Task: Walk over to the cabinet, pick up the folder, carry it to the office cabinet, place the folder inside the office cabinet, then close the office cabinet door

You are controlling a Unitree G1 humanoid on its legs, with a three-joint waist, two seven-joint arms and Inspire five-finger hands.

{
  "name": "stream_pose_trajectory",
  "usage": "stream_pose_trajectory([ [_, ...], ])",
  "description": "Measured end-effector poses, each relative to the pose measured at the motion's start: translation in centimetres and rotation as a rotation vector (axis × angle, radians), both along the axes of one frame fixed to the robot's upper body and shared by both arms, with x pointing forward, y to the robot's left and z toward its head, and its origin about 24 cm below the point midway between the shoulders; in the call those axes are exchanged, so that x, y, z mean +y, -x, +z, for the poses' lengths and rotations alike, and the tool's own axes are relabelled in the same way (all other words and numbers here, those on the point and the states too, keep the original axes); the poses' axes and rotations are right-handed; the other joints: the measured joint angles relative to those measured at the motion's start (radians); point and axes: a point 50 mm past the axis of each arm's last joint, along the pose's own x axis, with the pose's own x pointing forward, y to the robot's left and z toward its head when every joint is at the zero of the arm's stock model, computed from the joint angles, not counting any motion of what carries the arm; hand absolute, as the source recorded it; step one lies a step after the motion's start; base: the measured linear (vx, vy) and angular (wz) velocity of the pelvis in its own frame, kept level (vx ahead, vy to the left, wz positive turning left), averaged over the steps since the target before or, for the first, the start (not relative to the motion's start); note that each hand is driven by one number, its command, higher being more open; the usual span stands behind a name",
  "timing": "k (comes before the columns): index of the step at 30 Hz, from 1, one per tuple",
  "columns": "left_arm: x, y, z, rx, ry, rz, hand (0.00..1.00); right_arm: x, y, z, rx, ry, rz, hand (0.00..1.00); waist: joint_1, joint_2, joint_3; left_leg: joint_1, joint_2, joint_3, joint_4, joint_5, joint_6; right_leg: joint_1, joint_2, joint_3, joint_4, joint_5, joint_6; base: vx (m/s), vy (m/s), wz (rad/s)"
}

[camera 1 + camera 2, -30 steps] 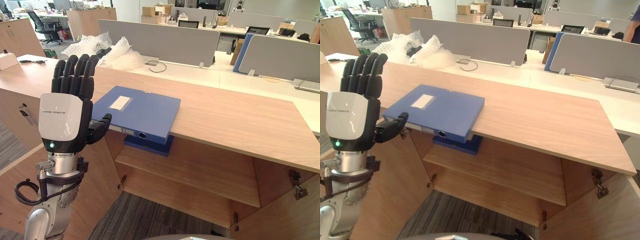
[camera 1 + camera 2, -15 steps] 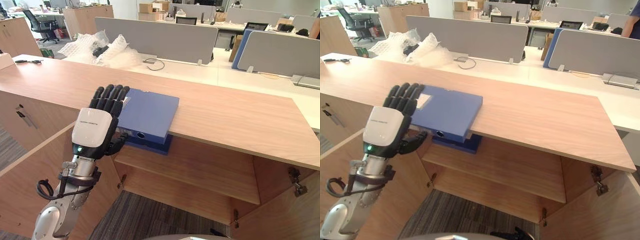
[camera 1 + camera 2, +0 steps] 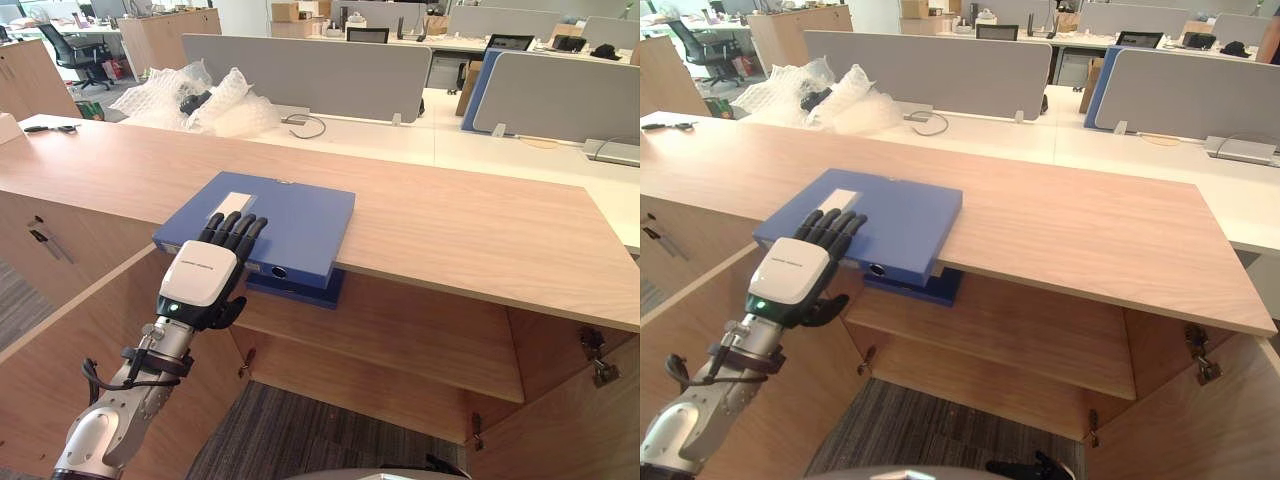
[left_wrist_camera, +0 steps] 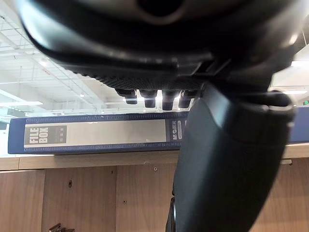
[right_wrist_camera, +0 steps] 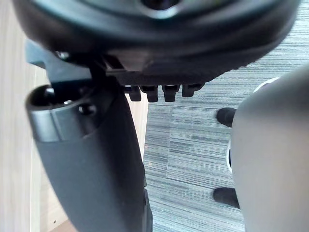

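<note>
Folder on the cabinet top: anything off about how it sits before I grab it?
Slightly. The blue folder lies flat, but its spine edge juts a little past the front edge of the cabinet top, above another blue item on the shelf. The left hand lays straight fingers over its near corner.

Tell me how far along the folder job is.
Done: the robot stands at the cabinet. In hand: the left hand lies with straight fingers on the blue folder, which rests on the cabinet, unlifted. Left: lifting it, carrying it over, putting it away and closing up.
</note>
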Motion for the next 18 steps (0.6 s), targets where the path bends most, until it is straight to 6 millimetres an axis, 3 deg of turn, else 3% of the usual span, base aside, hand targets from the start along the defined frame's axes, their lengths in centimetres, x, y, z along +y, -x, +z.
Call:
stream_pose_trajectory([
  [4, 0.2, -0.1, -0.2, 0.011, -0.052, -0.007, 1.00, -0.1, -0.2, 0.0, -0.004, 0.002, 0.001, 1.00, -0.009, 0.007, 0.000, 0.000, -0.001, 0.004, -0.004, 0.002, 0.003, 0.004, 0.001, 0.000, -0.016, 0.010, 0.000, 0.00, 0.000, 0.00],
  [11, 0.8, -2.0, -0.1, 0.008, -0.140, 0.002, 1.00, -0.3, -0.3, 0.1, -0.008, 0.008, 0.001, 1.00, -0.024, 0.024, -0.007, 0.000, -0.006, 0.009, -0.015, 0.009, 0.009, 0.004, 0.000, 0.006, -0.036, 0.026, 0.004, 0.00, 0.005, -0.01],
  [12, 0.9, -2.4, 0.0, 0.006, -0.159, 0.002, 0.00, -0.3, -0.3, 0.1, -0.008, 0.009, 0.000, 1.00, -0.025, 0.025, -0.007, 0.000, -0.007, 0.010, -0.015, 0.009, 0.009, 0.006, 0.000, 0.008, -0.043, 0.031, 0.004, -0.01, 0.021, -0.04],
  [18, 1.0, -3.6, 0.5, -0.053, -0.183, 0.004, 0.00, -0.4, -0.5, 0.2, -0.015, 0.015, -0.007, 1.00, -0.042, 0.025, -0.008, 0.001, -0.009, 0.011, -0.017, 0.010, 0.010, 0.006, -0.001, 0.009, -0.043, 0.032, 0.004, 0.00, 0.000, 0.00],
])
